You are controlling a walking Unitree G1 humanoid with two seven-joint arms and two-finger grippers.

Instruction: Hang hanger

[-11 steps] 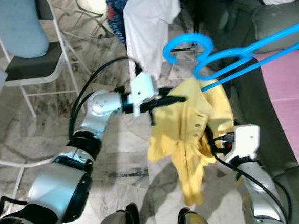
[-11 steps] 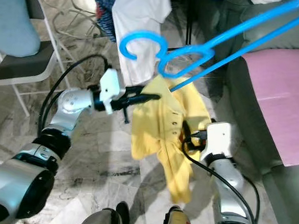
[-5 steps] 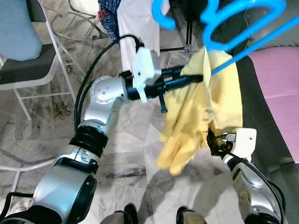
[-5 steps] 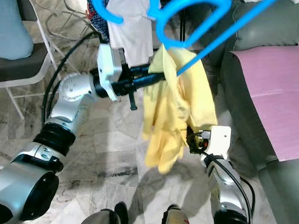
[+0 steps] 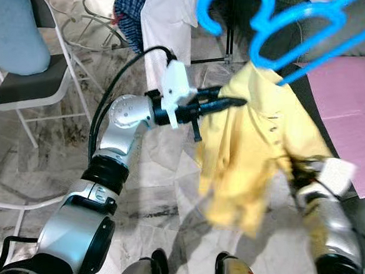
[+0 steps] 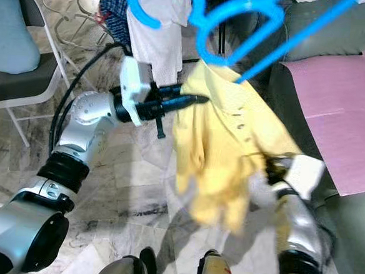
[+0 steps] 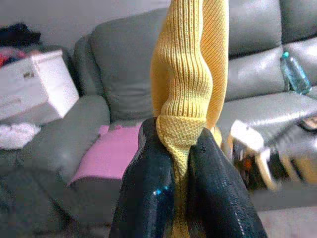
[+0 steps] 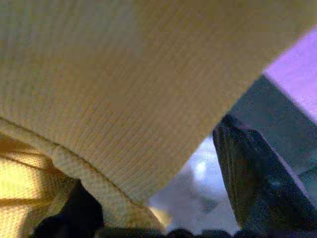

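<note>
Marble floor (image 5: 160,192) | grey sofa (image 7: 124,64) | pink cloth (image 5: 353,117) | folding chair (image 5: 29,82)

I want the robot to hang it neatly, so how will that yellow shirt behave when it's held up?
Probably floppy: the yellow shirt sags in folds below the left gripper. Likely light, since one pinch holds its knit edge. It may swing; its hem looks blurred.

You're in a home living room.
You can see a grey leather sofa (image 7: 119,64), a marble-tiled floor (image 5: 36,164), a white folding chair (image 5: 29,85) and hanging clothes (image 5: 168,23).
</note>
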